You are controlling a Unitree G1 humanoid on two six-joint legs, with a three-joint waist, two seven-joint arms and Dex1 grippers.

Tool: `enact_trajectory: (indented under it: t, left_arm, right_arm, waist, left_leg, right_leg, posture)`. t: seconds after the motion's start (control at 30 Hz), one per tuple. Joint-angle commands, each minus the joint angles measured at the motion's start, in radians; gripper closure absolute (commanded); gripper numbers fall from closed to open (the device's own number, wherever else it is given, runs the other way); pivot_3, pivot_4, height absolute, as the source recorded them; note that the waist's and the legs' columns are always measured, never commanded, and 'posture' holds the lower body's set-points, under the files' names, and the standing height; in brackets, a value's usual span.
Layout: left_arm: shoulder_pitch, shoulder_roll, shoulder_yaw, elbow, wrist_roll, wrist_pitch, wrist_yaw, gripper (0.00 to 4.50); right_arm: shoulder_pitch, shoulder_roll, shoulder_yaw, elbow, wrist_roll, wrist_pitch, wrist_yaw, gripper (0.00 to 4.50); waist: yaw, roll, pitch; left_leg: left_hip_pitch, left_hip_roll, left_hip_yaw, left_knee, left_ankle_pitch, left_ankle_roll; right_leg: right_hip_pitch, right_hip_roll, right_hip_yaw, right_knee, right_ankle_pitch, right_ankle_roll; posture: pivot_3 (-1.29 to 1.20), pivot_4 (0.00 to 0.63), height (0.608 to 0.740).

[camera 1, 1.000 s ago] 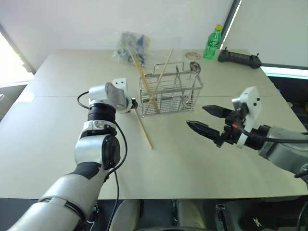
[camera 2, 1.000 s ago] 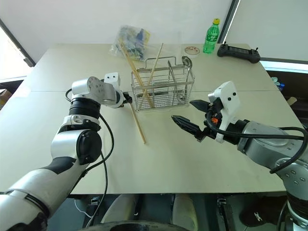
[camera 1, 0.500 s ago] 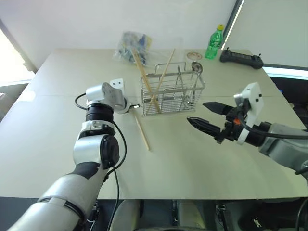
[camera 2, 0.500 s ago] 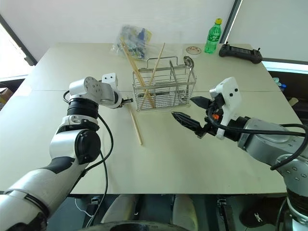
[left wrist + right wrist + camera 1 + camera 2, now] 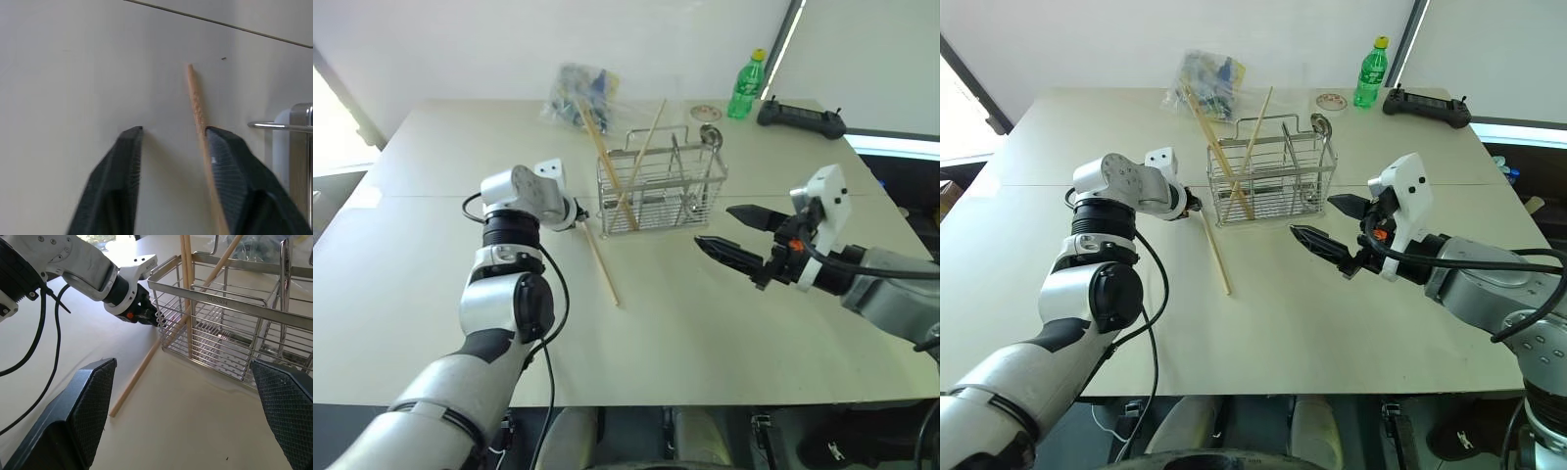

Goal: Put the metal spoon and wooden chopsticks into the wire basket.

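The left gripper is parted, straddling the far end of the loose chopstick on the table beside the basket, seemingly lined up for a pinch. The right gripper hangs wide open and empty above the table near the basket's other side, clear of the work. Three chopsticks lean in the basket and the spoon stands at its far corner, so one stick looks left to load.

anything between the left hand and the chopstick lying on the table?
No. The left hand is open right at the loose chopstick, which lies against one finger on bare table. The basket stands just beyond it.
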Motion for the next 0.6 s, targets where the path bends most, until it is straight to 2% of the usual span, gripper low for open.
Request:
enact_trajectory:
  t: [0.03, 0.2, 0.6]
  left_arm:
    - [-0.031, 0.023, 0.001, -0.055, 0.000, 0.047, 0.009, 0.68]
    - [-0.054, 0.021, -0.009, -0.070, -0.004, 0.058, -0.006, 0.68]
    - [-0.063, -0.003, -0.062, 0.153, 0.021, -0.137, -0.033, 0.68]
  right_arm:
    - [-0.010, -0.009, -0.010, -0.007, -0.012, -0.013, 0.012, 0.00]
    - [-0.007, -0.005, -0.009, -0.006, -0.024, -0.013, 0.023, 0.00]
    - [-0.002, -0.007, -0.028, -0.021, -0.024, -0.013, 0.013, 0.00]
  waist:
    - [0.000, 0.000, 0.000]
    - [0.002, -0.001, 0.000]
    - [0.005, 0.000, 0.000]
  left_leg:
    - [0.000, 0.000, 0.000, 0.000, 0.000, 0.000]
    - [0.000, 0.000, 0.000, 0.000, 0.000, 0.000]
    - [0.000, 0.000, 0.000, 0.000, 0.000, 0.000]
  right_leg:
    - [0.000, 0.000, 0.000, 0.000, 0.000, 0.000]
    - [0.000, 0.000, 0.000, 0.000, 0.000, 0.000]
    - [0.000, 0.000, 0.000, 0.000, 0.000, 0.000]
  posture:
    - [0.00, 0.150, 0.713]
    - [0.00, 0.150, 0.713]
    - [0.00, 0.150, 0.713]
